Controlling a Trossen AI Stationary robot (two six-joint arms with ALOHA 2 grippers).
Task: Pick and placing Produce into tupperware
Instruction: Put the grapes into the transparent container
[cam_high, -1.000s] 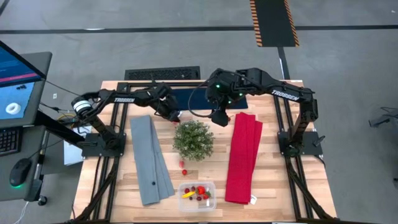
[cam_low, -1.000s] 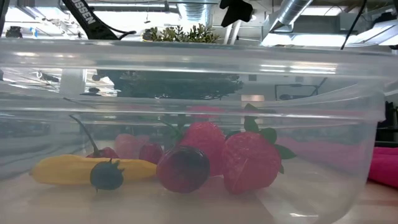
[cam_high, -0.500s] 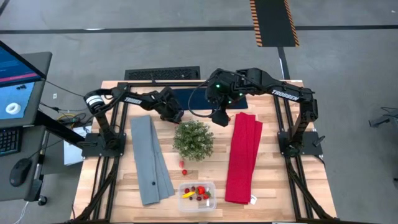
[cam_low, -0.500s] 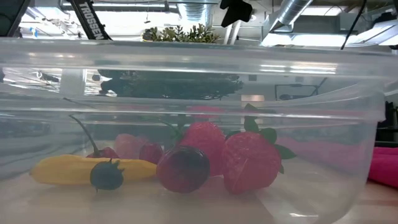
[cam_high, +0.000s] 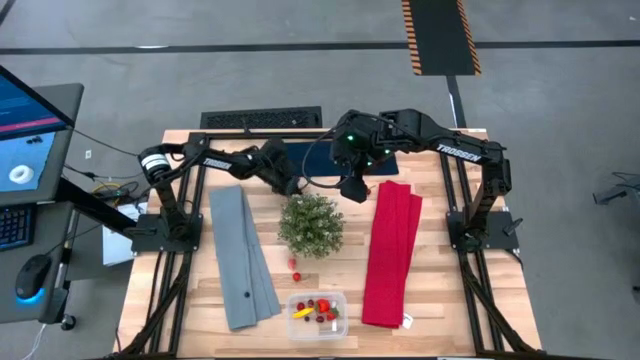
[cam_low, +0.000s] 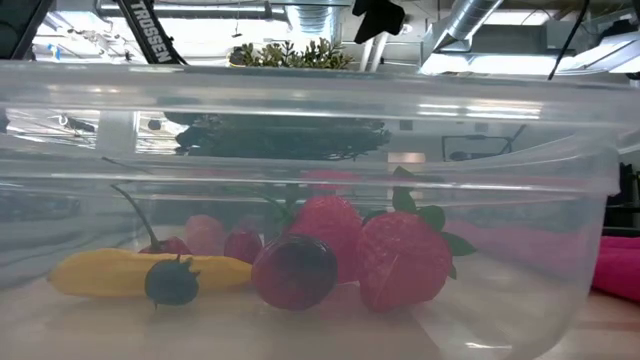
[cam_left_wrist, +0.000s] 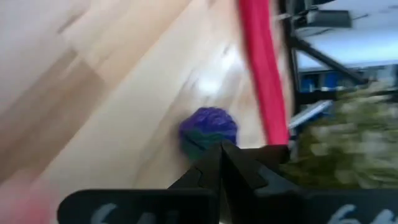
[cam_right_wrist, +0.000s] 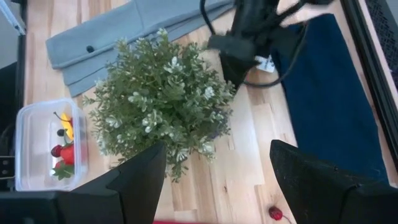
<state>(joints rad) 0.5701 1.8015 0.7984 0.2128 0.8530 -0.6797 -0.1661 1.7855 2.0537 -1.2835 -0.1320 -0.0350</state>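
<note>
left pincer (cam_high: 291, 187) shifted plantward, tupperware (cam_high: 317, 314) crosswise

The potted plant (cam_high: 311, 224) is sitting mid-bench (cam_high: 440, 300). The tupperware (cam_high: 317, 312) is lying in front of it, holding the produce (cam_high: 318, 309). Folded cloths are lying on either side, one to the plant's left (cam_high: 243, 256) and one to its right (cam_high: 392, 254).

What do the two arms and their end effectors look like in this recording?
Both arms are dark with white TROSSEN lettering on a link. The left arm has a white band at one joint; the right arm shows green lights and a black cable near its wrist. The right end effector has flat black fingers.
</note>
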